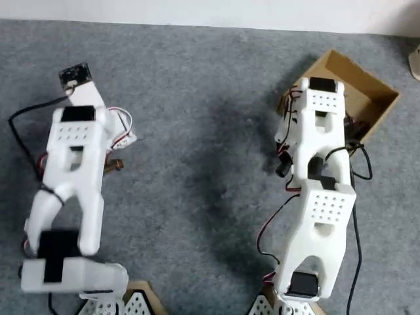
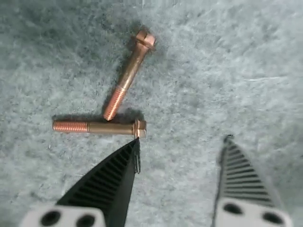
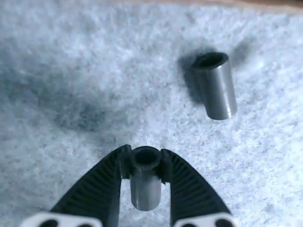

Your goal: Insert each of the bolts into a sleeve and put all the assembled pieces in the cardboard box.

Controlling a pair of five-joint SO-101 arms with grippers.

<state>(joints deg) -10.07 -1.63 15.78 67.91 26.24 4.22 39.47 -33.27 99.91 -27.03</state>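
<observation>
Two copper bolts lie on the grey carpet in the left wrist view. One bolt (image 2: 130, 73) lies diagonally and its threaded tip touches the other bolt (image 2: 99, 126). My left gripper (image 2: 182, 142) hangs open just above them, one fingertip (image 2: 135, 146) right by the second bolt's head. My right gripper (image 3: 144, 158) is shut on a grey metal sleeve (image 3: 144, 182), bore facing up. A second sleeve (image 3: 215, 85) rests on the carpet beyond it. In the high view the cardboard box (image 1: 365, 73) sits at the far right, partly covered by the right arm (image 1: 318, 131).
Grey carpet covers the whole table. The left arm (image 1: 72, 164) stands at the left, with a bolt (image 1: 115, 165) showing beside it. A wide strip of bare carpet separates the two arms. Cables trail along both arms.
</observation>
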